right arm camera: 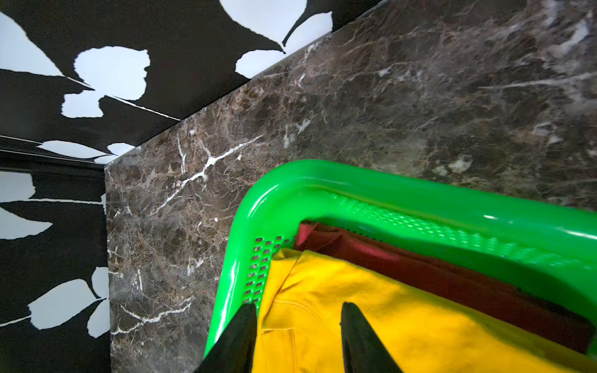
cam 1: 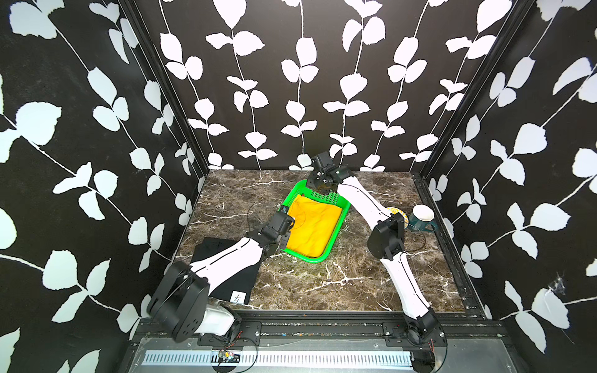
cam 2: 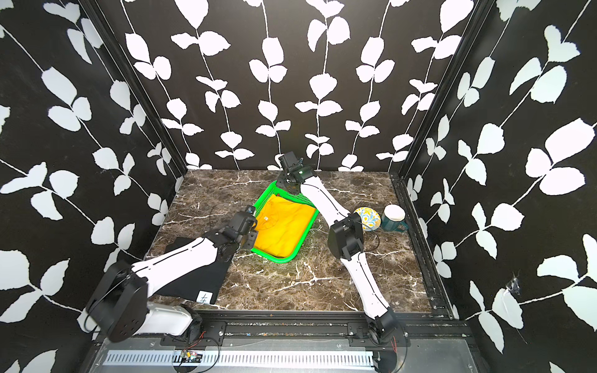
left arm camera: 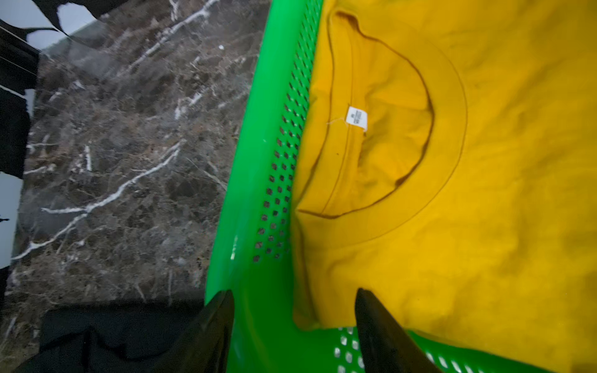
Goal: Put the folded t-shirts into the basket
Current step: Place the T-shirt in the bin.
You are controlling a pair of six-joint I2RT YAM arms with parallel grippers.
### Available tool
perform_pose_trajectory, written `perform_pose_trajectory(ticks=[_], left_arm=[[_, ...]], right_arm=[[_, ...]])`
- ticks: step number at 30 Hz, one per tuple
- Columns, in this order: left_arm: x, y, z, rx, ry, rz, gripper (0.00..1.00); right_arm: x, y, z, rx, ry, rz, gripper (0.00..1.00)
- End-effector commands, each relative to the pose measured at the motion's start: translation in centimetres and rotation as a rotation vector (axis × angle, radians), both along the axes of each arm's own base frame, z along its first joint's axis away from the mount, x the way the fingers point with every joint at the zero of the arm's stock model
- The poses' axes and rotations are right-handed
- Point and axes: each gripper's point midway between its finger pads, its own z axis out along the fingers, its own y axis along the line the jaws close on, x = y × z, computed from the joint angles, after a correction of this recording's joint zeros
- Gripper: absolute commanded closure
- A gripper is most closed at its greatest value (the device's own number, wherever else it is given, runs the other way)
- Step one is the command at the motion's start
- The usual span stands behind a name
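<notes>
Bright green perforated basket (cam 1: 315, 259) (cam 2: 277, 258) sits angled just past the centre of the marble tabletop (cam 1: 323, 284), toward 12 o'clock. A yellow-orange t-shirt (cam 1: 313, 226) (cam 2: 281, 226) lies folded inside it, collar toward the basket's 9 o'clock side. In the right wrist view a red t-shirt (right arm camera: 452, 277) shows beneath the yellow one, against the basket's far wall.

The black t-shirt (cam 1: 232, 287) (cam 2: 200, 277) is outside the basket, flat on the table at 7 o'clock, partly under the left arm. Its white tag (cam 1: 239, 297) (cam 2: 204, 297) carries a dark mark that cannot be read.

The left gripper (left arm camera: 292, 292) hangs at the basket's 9 o'clock edge, jaws apart and gripping nothing, one finger outside the wall and one over the yellow shirt. The right gripper (right arm camera: 298, 305) hangs over the 12 o'clock corner, jaws likewise apart and empty.

A white neck label (left arm camera: 356, 118) is sewn inside the yellow collar; its print is too small to read.

At 3 o'clock stand a patterned bowl (cam 2: 368, 218) and a teal mug (cam 2: 394, 224).
</notes>
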Motion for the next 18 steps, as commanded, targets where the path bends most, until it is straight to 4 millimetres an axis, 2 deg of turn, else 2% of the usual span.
perform_pose_trajectory(ticks=[1,3,6,9,10,13,14,16,18], left_arm=[[0.5,1.3,2.9,-0.003,-0.114,0.048,0.34],[0.3,1.6,3.7,-0.012,-0.136,0.050,0.34],[-0.3,1.2,4.4,-0.049,-0.135,0.024,0.34],[-1.0,1.7,5.1,-0.089,-0.128,0.062,0.34],[-1.2,2.0,5.2,-0.092,-0.120,0.082,0.33],[-2.3,4.4,5.2,-0.060,-0.062,0.226,0.11],[-2.6,5.3,5.2,-0.053,-0.045,0.286,0.07],[-3.2,6.7,5.3,-0.064,-0.028,0.375,0.02],[-3.8,7.9,5.2,-0.132,-0.017,0.454,0.02]], right_arm=[[-1.4,-0.7,4.9,0.004,-0.069,0.024,0.55],[-2.6,-1.5,5.7,-0.027,-0.077,0.043,0.54],[-4.5,-2.9,5.4,-0.093,-0.067,0.088,0.54],[-6.9,-3.0,5.2,-0.121,-0.074,0.196,0.54],[-8.0,-2.6,5.2,-0.129,-0.085,0.252,0.53],[-11.4,-1.5,4.4,-0.162,-0.091,0.407,0.50],[-12.7,-0.8,4.5,-0.159,-0.097,0.469,0.50],[-16.1,1.2,3.7,-0.148,-0.126,0.628,0.46],[-19.3,3.3,3.6,-0.143,-0.176,0.768,0.36]])
